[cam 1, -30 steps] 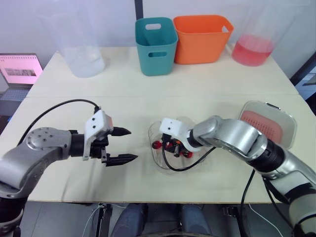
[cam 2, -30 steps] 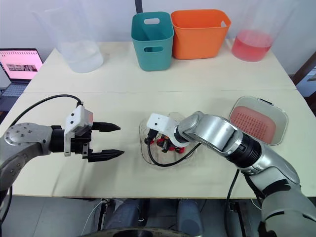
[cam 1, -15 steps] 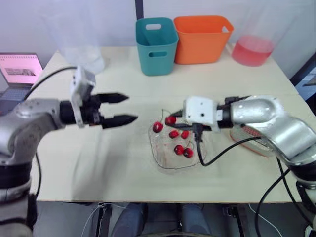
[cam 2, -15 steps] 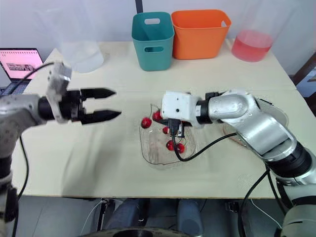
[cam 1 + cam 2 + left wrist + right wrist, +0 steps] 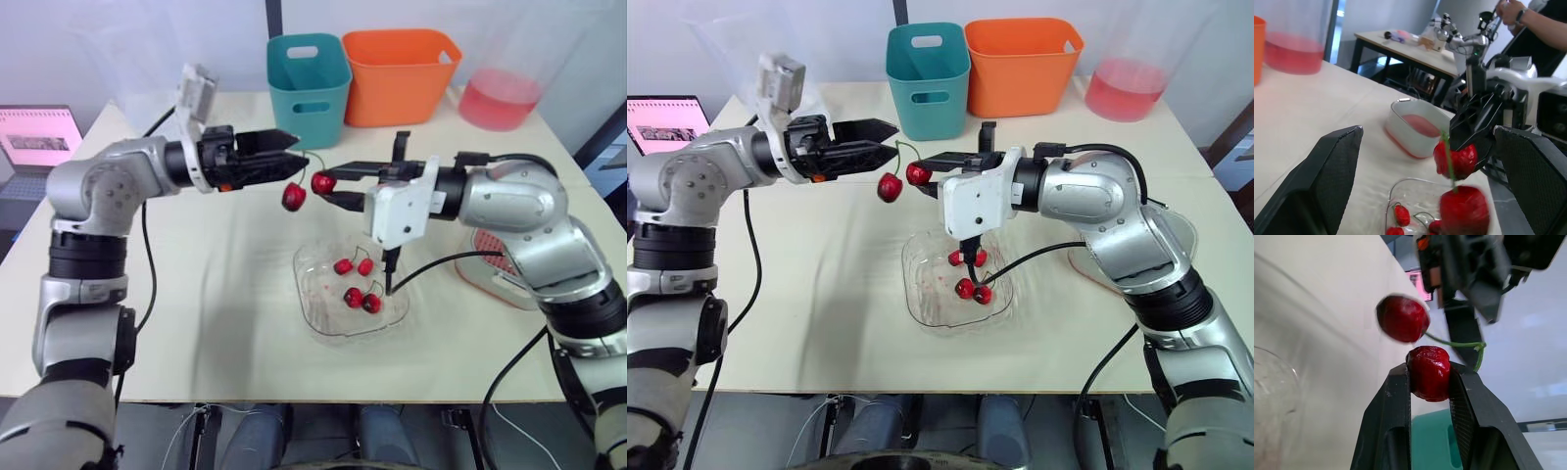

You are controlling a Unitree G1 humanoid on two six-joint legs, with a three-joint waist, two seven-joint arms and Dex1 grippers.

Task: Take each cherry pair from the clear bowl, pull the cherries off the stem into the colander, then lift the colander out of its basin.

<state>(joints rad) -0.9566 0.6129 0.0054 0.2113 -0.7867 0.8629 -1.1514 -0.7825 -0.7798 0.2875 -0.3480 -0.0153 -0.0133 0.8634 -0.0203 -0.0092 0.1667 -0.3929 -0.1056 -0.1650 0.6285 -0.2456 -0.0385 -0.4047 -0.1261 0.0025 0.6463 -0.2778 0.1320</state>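
right hand (image 5: 1428, 368) pinching cherry (image 5: 1428, 377), person (image 5: 1543, 25) beyond

Probably a robotics lab: laptop (image 5: 41, 137), second bench (image 5: 1410, 48) with robot hardware (image 5: 1462, 43)

Table (image 5: 225, 323): clear bowl (image 5: 306, 294), basin (image 5: 1396, 133), teal bin (image 5: 310, 88), orange bin (image 5: 400, 78).
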